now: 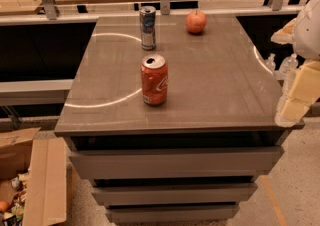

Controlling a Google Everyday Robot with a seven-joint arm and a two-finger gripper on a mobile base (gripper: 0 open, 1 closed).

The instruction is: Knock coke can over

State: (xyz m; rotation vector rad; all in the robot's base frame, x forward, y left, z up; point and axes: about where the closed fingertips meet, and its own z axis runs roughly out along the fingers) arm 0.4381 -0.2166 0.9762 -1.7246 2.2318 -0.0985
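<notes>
the gripper (299, 95) is being cut off by the right edge; it is spread wide. the coke can (154, 80) is being borne upright by the worktop (215, 85), its white script unreadable.

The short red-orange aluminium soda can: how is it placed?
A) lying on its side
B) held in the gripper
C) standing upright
C: the short red-orange coke can stands upright on the grey table, silver top up; the gripper is at the table's right edge, apart from it.

The gripper (292, 110), right of the table (225, 90), is cut off by the frame edge; so is the cardboard box (35, 180).
</notes>
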